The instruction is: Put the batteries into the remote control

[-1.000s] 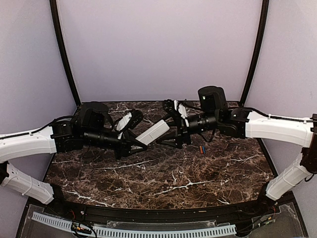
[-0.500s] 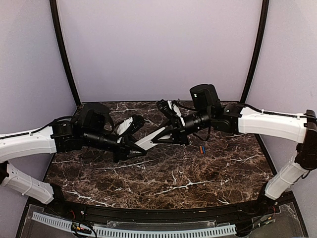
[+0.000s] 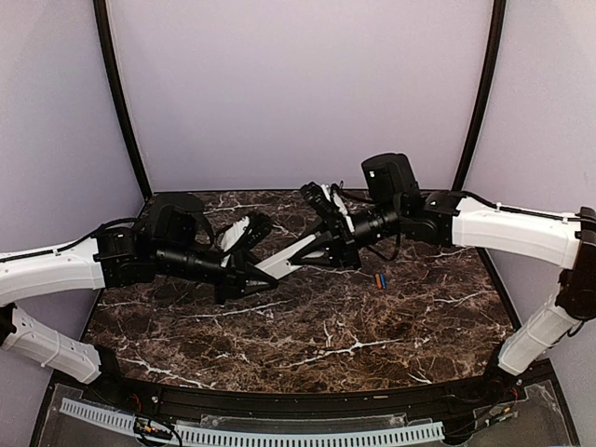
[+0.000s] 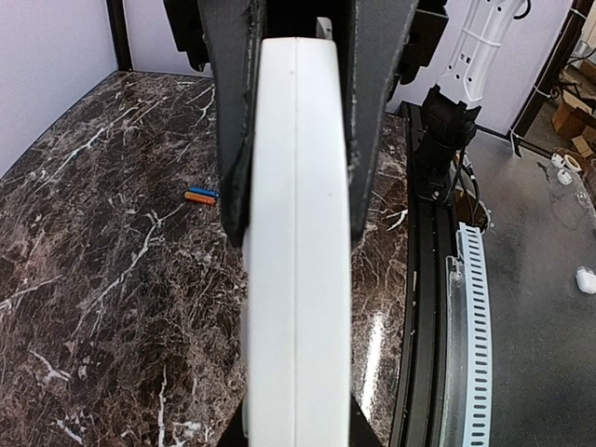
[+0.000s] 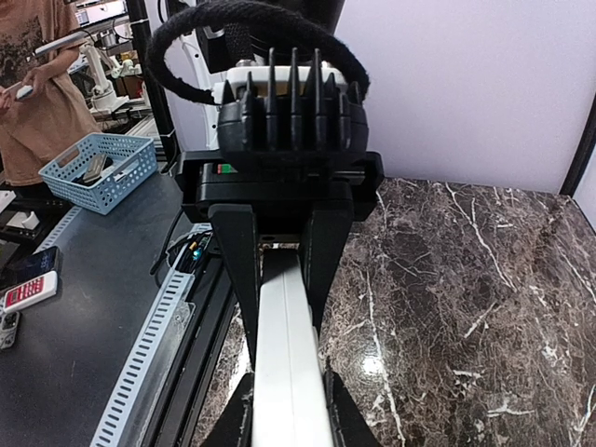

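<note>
Marble-patterned table [image 3: 326, 335] lies beneath both arms. Left gripper [image 3: 253, 272] and right gripper [image 3: 321, 248] each clamp one end of the remote control [image 3: 282, 263], held tilted above the table. The batteries [image 3: 379, 278], orange-red and blue, lie together on the table under the right arm. Risk: opposed pulls from the two clenched grips may twist the remote, and an uneven release may drop it.

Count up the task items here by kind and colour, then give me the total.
remote control, white: 1
orange-red battery: 1
blue battery: 1
Total: 3
</note>
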Tool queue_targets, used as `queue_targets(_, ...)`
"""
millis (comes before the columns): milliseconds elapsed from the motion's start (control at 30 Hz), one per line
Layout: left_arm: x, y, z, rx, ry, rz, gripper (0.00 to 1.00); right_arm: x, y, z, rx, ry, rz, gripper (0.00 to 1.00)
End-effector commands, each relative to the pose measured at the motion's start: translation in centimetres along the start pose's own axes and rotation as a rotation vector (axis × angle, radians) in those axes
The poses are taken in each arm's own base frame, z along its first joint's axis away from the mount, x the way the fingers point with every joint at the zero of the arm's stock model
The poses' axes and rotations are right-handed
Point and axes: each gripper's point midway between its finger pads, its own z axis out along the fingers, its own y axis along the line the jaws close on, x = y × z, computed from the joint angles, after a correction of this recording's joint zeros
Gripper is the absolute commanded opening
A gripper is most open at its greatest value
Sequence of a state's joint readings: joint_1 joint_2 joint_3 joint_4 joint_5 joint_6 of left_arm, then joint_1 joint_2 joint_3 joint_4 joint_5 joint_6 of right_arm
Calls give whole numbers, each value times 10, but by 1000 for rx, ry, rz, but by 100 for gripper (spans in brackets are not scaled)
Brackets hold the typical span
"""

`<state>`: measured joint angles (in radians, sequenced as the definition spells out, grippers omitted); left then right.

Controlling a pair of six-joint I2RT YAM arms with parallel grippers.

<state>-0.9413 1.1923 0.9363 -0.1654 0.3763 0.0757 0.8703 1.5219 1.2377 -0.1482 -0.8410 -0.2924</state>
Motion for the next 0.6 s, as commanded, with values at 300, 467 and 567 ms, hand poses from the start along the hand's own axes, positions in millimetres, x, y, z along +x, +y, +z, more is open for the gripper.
queue_targets(300,14,36,-11,-215,96,-26,0,25,-40,-24,204,64,53,48)
queue_targets(467,32,64,-10,-362,200,21,0,54,-55,-16,253,124,106,50)
queue_targets(567,41,81,-12,-451,252,64,0,70,-63,-13,286,158,140,52)
